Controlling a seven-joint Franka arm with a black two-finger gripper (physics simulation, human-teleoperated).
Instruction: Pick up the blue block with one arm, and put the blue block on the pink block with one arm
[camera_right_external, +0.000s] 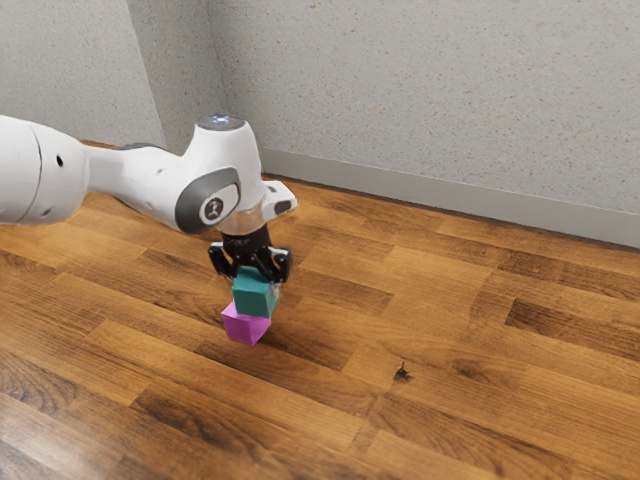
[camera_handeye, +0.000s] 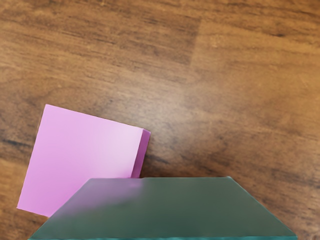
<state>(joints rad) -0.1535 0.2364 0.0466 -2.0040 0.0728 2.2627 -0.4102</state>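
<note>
Claw (camera_right_external: 251, 274) grips blue block (camera_right_external: 255, 297) over pink block (camera_right_external: 245, 326).

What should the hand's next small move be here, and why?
Probably a small shift to centre the blue block over the pink block before opening: the hand grips it, and the wrist view shows pink mostly off to one side.

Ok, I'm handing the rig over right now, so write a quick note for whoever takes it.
Gripper: fingers shut on the teal block, held clear of the wooden surface.
Pink block: on the surface directly below, partly offset from the held block in the wrist view.
Done: pick-up; block is over the pink one.
Left: centre it, lower, release. Cannot tell whether the blocks touch.
</note>
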